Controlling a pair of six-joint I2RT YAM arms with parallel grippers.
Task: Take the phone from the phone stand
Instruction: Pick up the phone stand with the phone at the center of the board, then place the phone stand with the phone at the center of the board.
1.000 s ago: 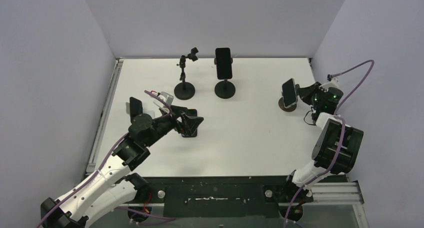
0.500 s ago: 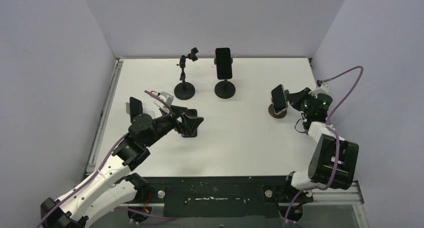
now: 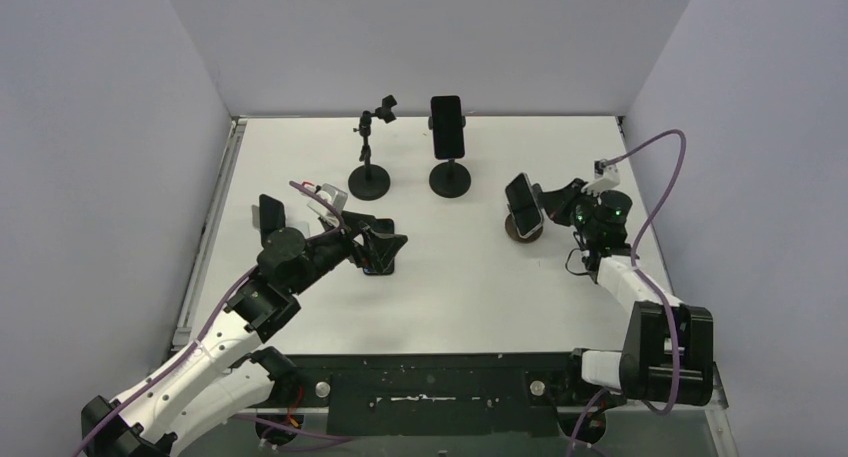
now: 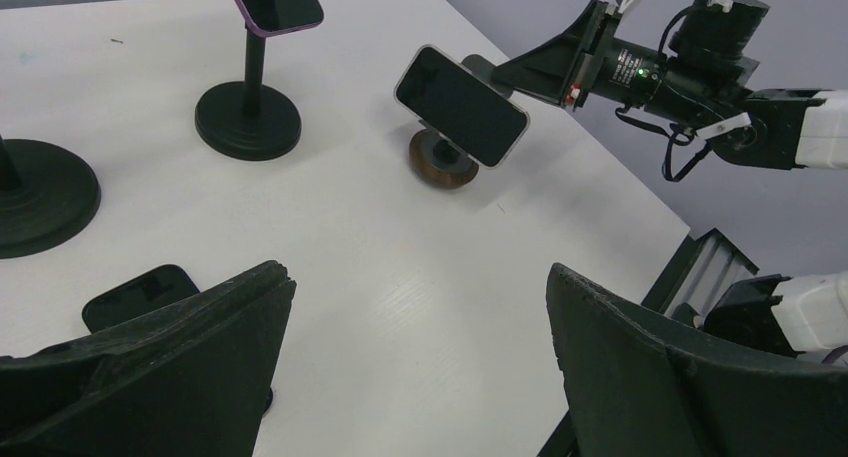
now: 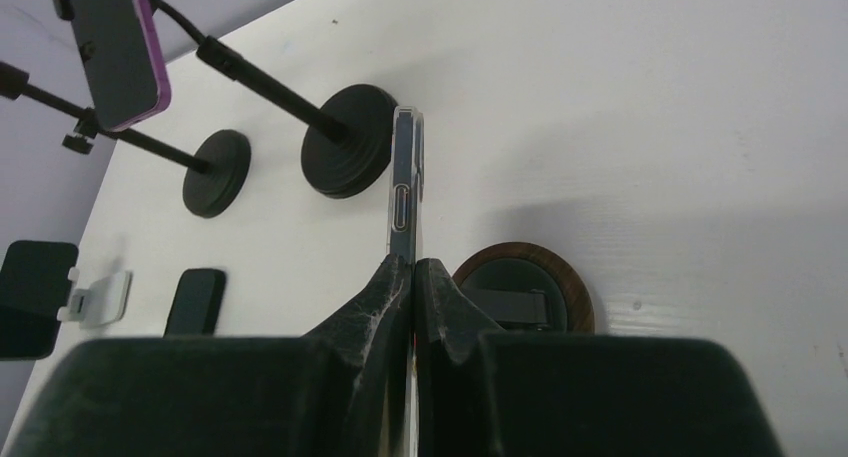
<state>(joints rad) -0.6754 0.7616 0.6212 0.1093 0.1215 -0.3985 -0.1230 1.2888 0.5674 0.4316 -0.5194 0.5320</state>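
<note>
From above, the phone point(image 3: 522, 205) leans just over the wooden stand point(image 3: 521, 233). The right gripper point(image 3: 543, 201) pinches it, probably to pull it free. The left gripper point(image 3: 385, 247) waits well to the stand's left.

Left wrist: its jaws gape wide and empty, and the phone seems seated on the stand's neck.

Right wrist: the grip clamps the phone's thin edge beside the stand.

No writing is readable.

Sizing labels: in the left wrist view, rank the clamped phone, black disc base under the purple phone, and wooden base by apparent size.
clamped phone
black disc base, close behind
wooden base, smallest, partly hidden
</note>
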